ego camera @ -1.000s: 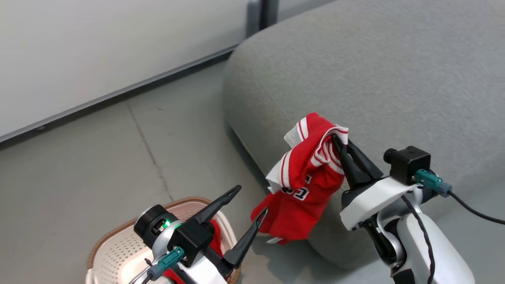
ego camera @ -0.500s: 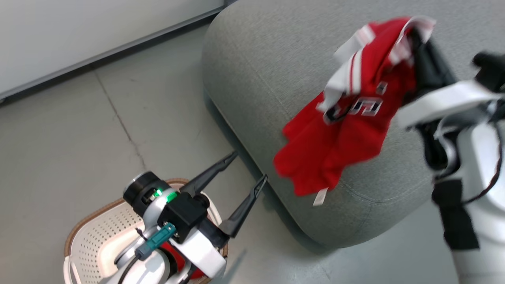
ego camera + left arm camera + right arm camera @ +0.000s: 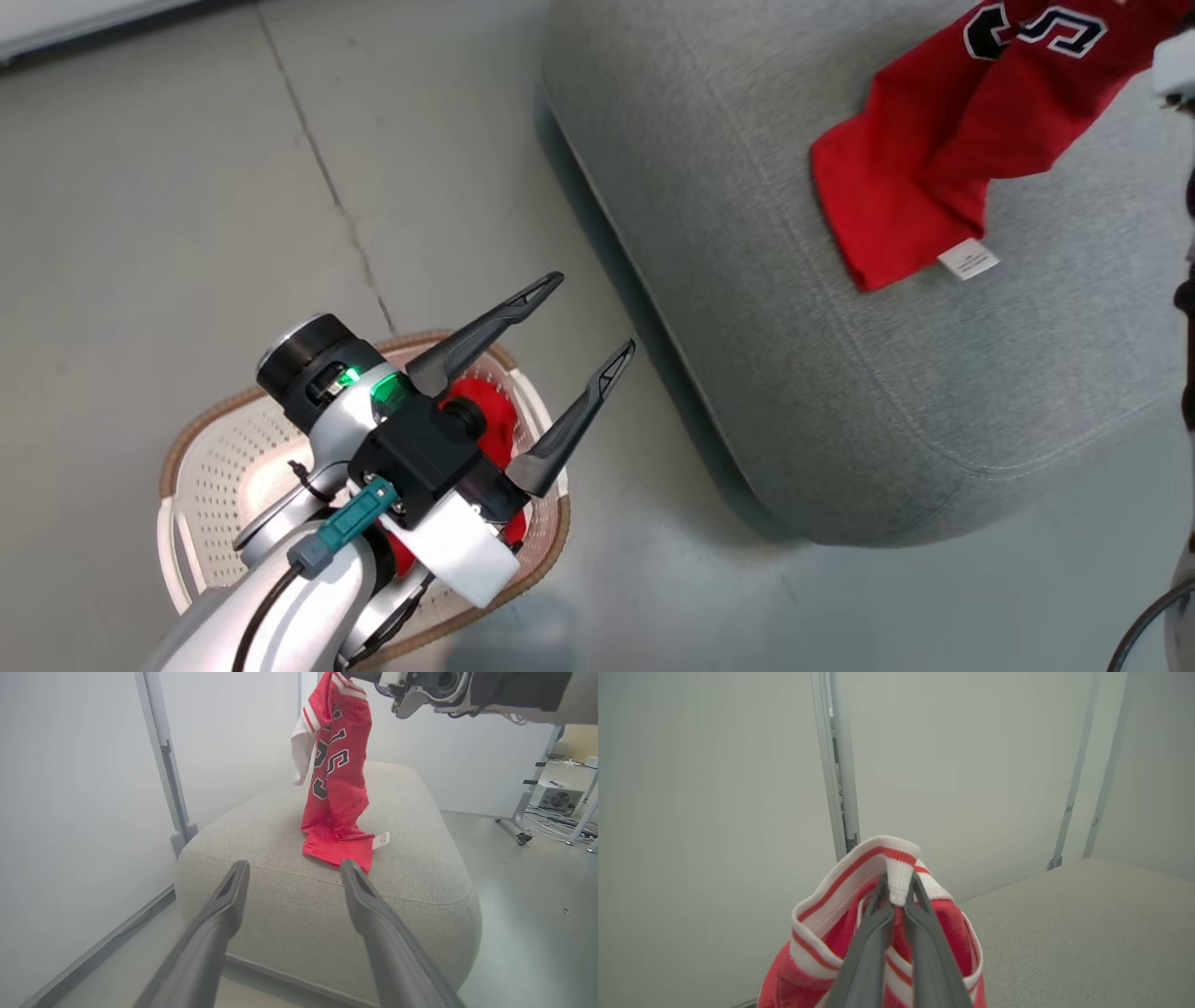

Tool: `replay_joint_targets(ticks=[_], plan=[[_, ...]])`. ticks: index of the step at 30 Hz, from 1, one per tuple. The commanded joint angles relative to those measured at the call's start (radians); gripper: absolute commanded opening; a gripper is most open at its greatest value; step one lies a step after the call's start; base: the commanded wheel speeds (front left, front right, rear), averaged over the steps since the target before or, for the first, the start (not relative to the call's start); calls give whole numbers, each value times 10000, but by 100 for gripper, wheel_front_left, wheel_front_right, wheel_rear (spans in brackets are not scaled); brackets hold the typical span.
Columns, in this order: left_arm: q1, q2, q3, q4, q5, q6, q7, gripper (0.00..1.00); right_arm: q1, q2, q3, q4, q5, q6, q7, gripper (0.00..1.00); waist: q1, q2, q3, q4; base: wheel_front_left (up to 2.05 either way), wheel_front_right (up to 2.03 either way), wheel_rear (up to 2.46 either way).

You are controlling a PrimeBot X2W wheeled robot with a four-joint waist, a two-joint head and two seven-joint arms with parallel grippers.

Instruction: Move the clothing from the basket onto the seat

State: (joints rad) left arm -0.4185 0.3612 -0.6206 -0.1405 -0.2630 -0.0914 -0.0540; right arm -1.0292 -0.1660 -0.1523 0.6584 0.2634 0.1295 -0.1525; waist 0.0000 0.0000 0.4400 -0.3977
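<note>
Red jersey point(image 3: 337, 779), white-striped trim, black-and-white numerals: hangs from the right gripper point(image 3: 899, 891). Upper part is in the air; lower hem is folded on top of the seat point(image 3: 747, 308). White label point(image 3: 968, 259) at the hem lies on the upholstery.

Right gripper: fingers pinched together on the jersey's ribbed white-and-red band, which stands up between the tips.

Second red garment point(image 3: 485, 411): in the basket point(image 3: 201, 439), bunched at the side toward the seat, partly hidden by the left arm point(image 3: 411, 467).

Left gripper point(image 3: 594, 312): fingers spread wide, holding nothing. It hovers over the basket's rim, tips pointing at the seat, well apart from the jersey.

Basket: white perforated plastic with a brown woven-look rim. It stands on the floor point(image 3: 187, 187) near the seat's rounded corner, not touching it.

Seat: grey woven fabric, rounded edges, a seam running round below the top edge.

Floor: smooth grey-green, faintly glossy, with one thin joint line point(image 3: 327, 177) running toward the basket.

Room: plain pale wall panels point(image 3: 70, 788) behind the seat, with a grey metal post point(image 3: 163, 765) between them. At the far right of the left wrist view are wheeled stand legs point(image 3: 518, 826), a small white box with a fan grille point(image 3: 556, 795) and loose cables point(image 3: 546, 821) on the floor.
</note>
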Motion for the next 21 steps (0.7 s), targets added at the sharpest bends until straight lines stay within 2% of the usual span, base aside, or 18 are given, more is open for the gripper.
replay_joint_targets(ticks=[1, 10, 14, 16, 17, 21], plan=[[-186, 73, 50, -65, 60, -36, 21, 100, 16, 35, -36, 277, -42, 23, -179, 0, 0, 0, 475, 201, 0, 0, 0], [-431, 387, 55, -268, 69, -78, 180, 100, 752, 507, -803, 2742, 392, 22, -931, 0, 0, 0, 1277, 312, 0, 0, 0], [-457, 495, 59, -263, 40, -88, 206, 100, 925, 606, -943, 3275, 581, 23, -1105, 0, 0, 0, 1323, 320, 0, 0, 0], [-423, 521, 34, -206, -5, -99, 185, 100, 989, 625, -944, 3345, 592, 22, -1160, 40, 0, 0, 1233, 319, 0, 0, 0], [-398, 525, 23, -164, -34, -102, 162, 100, 1042, 601, -953, 3327, 603, 22, -1158, 100, 0, 0, 1155, 319, 0, 0, 0], [-199, 392, 3, 56, -185, -17, 31, 100, 1458, 434, -1029, 2936, 377, 22, -1148, 100, 0, 0, 680, 357, 0, 0, 0]])
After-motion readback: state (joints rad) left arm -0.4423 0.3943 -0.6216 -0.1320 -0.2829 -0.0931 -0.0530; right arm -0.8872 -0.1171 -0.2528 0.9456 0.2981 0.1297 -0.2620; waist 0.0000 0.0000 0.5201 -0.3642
